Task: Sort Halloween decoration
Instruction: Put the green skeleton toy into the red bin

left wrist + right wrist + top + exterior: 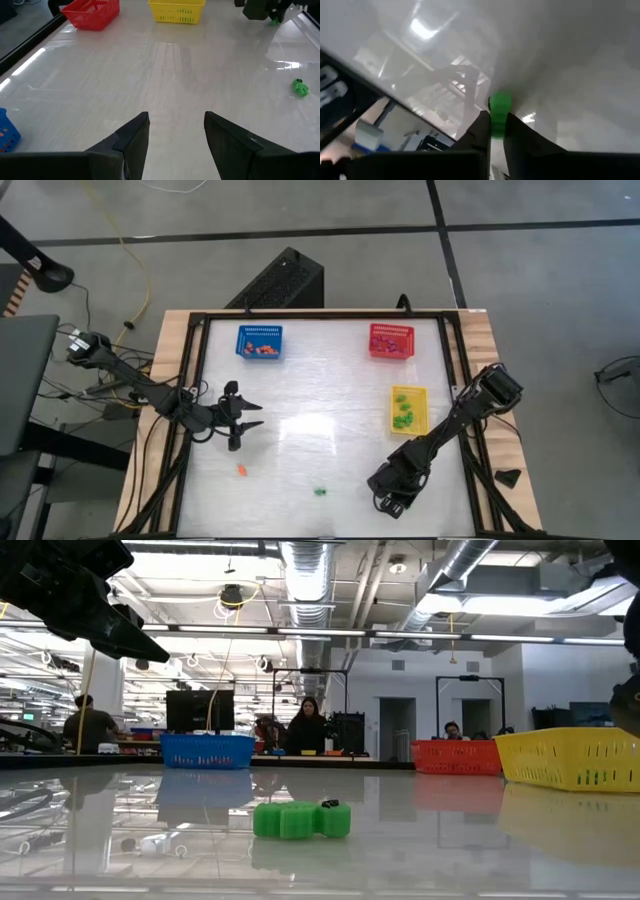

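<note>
My right gripper [388, 500] is near the table's front edge, right of centre, shut on a small green trinket [499, 111]. A second green trinket [320, 491] lies on the table to its left; it also shows in the low view [300, 820] and the left wrist view [300, 88]. An orange trinket [241, 470] lies further left. My left gripper [248, 416] is open and empty above the table's left middle, its fingers [135, 137] pointing toward the right edge. My right gripper pinches the green trinket between its two fingertips [482, 127]. The trinket's upper part [500, 102] sticks out past the tips. Whether it is clear of the table, I cannot tell.
A blue basket [260, 341] stands at the far left, a red basket [391, 340] at the far right, and a yellow basket [409, 408] in front of the red one, each with trinkets inside. Black rails [195, 380] frame the table. People show in the room beyond.
</note>
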